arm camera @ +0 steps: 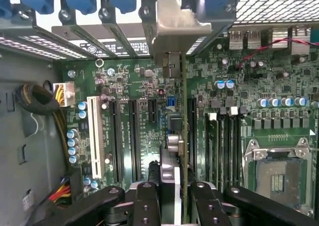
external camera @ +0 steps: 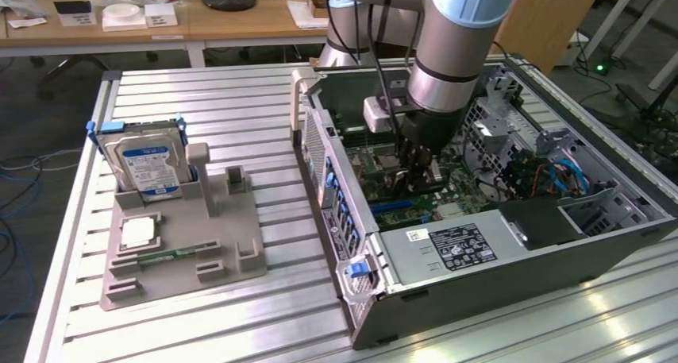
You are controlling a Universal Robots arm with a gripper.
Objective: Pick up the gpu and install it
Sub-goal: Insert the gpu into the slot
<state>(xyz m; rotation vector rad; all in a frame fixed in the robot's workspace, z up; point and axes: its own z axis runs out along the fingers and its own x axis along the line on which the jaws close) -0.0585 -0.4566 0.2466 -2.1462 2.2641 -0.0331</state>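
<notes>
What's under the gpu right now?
The gpu, gripped edge-on between the jaws of the gripper, hangs over the motherboard and its long slots inside the case. The slot directly beneath the card is covered.

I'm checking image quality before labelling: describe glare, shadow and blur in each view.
Exterior view: window glare streaks the table in the lower right; the case interior sits in shade. Wrist view: bright backlight blows out the slot openings above the gpu; the end effector fingers are near, dark and soft.
</notes>
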